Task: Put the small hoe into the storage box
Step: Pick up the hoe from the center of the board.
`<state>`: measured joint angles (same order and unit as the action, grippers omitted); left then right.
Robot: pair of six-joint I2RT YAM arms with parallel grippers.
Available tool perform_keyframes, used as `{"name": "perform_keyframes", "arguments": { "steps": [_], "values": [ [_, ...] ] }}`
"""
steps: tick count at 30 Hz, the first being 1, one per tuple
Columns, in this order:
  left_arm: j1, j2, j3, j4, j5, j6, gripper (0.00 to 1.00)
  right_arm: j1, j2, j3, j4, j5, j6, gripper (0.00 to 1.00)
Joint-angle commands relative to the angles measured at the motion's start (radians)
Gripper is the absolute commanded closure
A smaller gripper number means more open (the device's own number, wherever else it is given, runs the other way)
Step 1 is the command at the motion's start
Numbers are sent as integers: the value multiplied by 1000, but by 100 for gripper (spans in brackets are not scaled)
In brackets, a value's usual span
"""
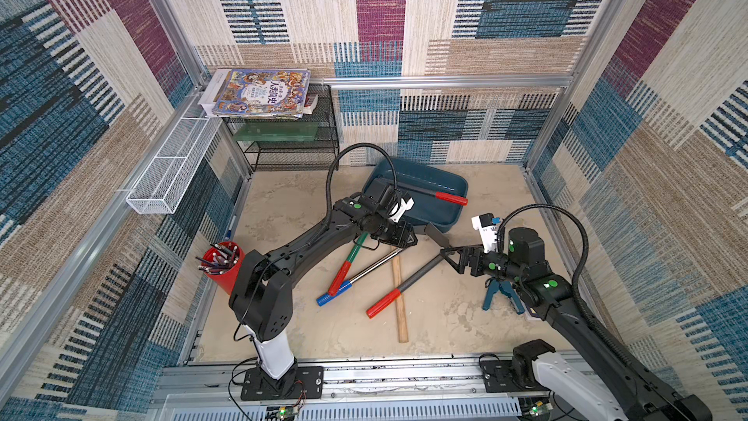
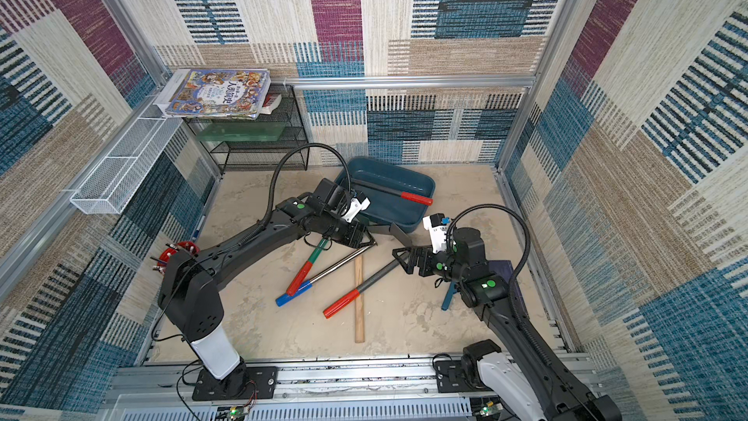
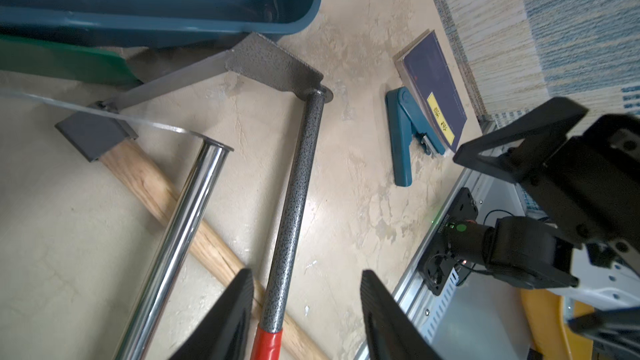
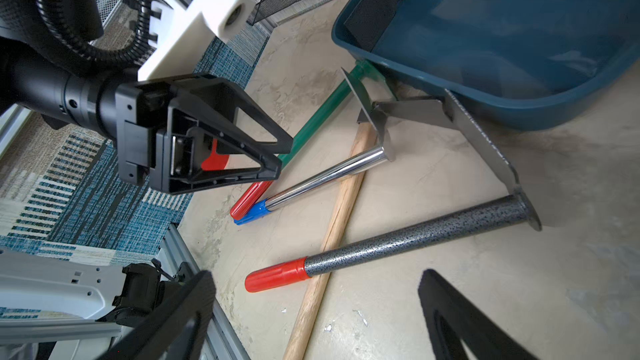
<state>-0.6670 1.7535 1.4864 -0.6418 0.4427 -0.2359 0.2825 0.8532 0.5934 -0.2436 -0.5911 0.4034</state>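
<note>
Two end effectors: both stand with fingers apart and hold nothing. The left end effector [image 3: 306, 275] hovers well above the tool heads, and the right end effector [image 4: 318, 274] faces it, near.
Small hoe: probably the speckled hoe [image 3: 294, 181], though I cannot settle which hoe is meant. It lies on the surface [image 3: 346, 174] directly beneath the left fingers, outside the storage box.
Just ahead: its blade reaches the storage box [image 3: 207, 27] wall and meets the head of the wooden hoe [image 3: 145, 181]. The chrome hoe [image 3: 187, 223] lies beside the shaft.
Farther out: a red-gripped hoe [image 1: 449, 198] already lies in the box, its grip over the rim. The green hoe [image 4: 322, 109] runs its head under the box edge.
Risk, tangle: lifting the speckled hoe may drag the wooden one, since their heads meet and the shaft crosses its handle.
Risk, grip: a round shaft with a heavy blade may twist between the fingers.
Risk, box: a swinging blade could catch the rim and shove the box, which seems propped on the green blade.
Risk, arms: the two end effectors work close together and could collide.
</note>
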Motion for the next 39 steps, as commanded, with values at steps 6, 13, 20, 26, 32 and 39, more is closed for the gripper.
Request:
{"name": "perform_keyframes", "arguments": {
  "steps": [6, 13, 20, 26, 32, 39],
  "values": [
    [-51, -70, -79, -32, -107, 118, 47, 25, -3, -4, 24, -22, 9, 4],
    [-105, -43, -94, -57, -138, 154, 47, 37, -12, -9, 2, -41, 22, 4],
    [-136, 16, -87, -69, -176, 167, 48, 47, -27, -31, -32, -42, 22, 4],
    [-162, 68, -71, -87, -243, 180, 49, 52, -51, -62, -45, -39, 41, 4],
    [-175, 127, -60, -93, -285, 181, 50, 54, -70, -83, -76, -41, 47, 4],
    [-195, 164, -39, -98, -328, 191, 50, 63, -86, -131, -68, -43, 71, 4]
  ]
}}
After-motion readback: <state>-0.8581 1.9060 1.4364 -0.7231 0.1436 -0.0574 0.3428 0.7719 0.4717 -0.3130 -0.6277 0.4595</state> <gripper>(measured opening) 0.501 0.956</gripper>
